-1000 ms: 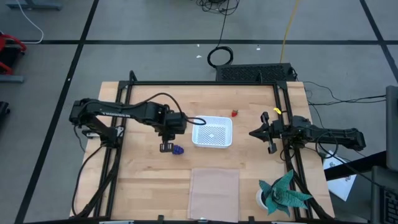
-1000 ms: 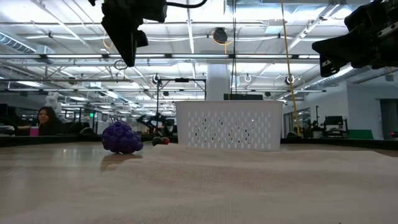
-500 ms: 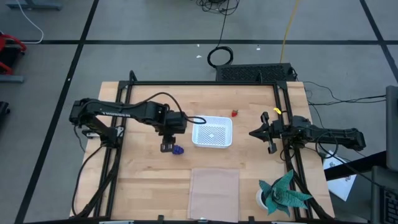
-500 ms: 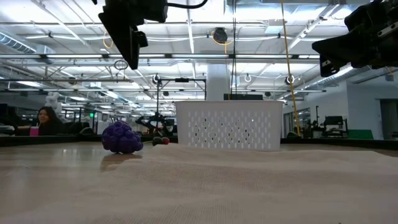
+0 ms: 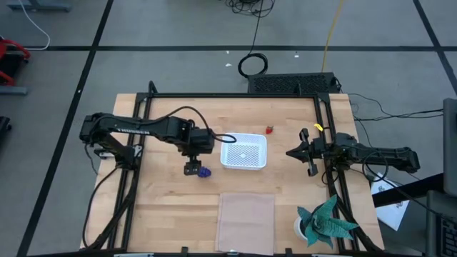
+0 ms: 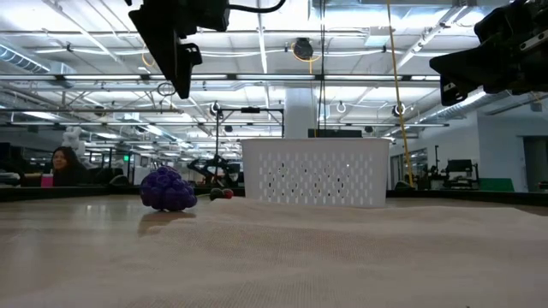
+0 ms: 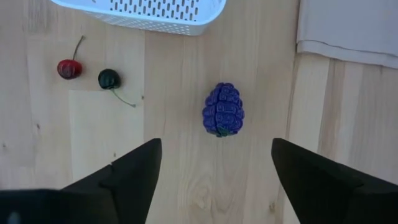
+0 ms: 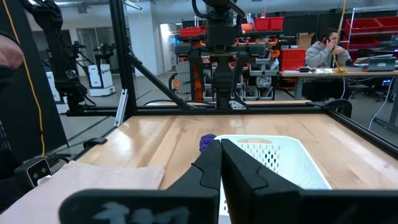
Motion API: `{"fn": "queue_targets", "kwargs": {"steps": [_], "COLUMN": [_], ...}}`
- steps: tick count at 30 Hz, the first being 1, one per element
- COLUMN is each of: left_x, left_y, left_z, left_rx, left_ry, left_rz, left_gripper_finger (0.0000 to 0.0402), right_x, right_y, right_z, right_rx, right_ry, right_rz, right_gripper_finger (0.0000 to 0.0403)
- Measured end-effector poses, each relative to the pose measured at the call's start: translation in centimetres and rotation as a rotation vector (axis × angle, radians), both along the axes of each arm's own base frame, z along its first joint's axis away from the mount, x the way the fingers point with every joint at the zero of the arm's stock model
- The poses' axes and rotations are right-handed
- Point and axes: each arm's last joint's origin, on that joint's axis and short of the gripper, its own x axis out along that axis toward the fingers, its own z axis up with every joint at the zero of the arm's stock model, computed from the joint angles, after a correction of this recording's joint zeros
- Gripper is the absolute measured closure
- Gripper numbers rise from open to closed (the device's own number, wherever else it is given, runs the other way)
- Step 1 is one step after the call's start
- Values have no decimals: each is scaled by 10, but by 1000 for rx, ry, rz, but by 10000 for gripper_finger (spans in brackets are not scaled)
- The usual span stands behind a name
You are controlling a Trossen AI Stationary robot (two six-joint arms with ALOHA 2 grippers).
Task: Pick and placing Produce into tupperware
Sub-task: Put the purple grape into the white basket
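I have the left gripper (image 7: 214, 180) hanging above the purple berry bunch (image 7: 223, 109), jaws spread wide and holding nothing; the bunch lies on the bare worktop (image 7: 186, 186) between the two fingers' lines, just beside the white tupperware (image 5: 243, 151) and not in it. My worry is the descent: the bunch is small, rounded and lumpy, so if I come down a little off centre one finger may nudge it and roll it toward the pale sheet (image 7: 348, 25) or out of the closing path. Closing too high would only pinch its top and squirt it free. The red cherry (image 7: 69, 68) and dark cherry (image 7: 109, 78) sit near, well clear. The right gripper (image 8: 221, 165) waits shut and empty beyond the container's other side
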Motion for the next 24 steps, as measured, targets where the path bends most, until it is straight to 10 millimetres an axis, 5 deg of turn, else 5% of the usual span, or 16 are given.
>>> {"fn": "queue_targets", "kwargs": {"steps": [9, 24], "left_x": [10, 7], "left_y": [-10, -11], "left_z": [-12, -58], "left_rx": [-13, -23], "left_ry": [-114, -127], "left_rz": [-113, -102], "left_gripper_finger": [92, 92], "right_x": [0, 0], "right_y": [0, 0], "right_z": [0, 0], "right_rx": [1, -2], "right_ry": [3, 4], "right_rz": [0, 0], "right_gripper_finger": [403, 403]}}
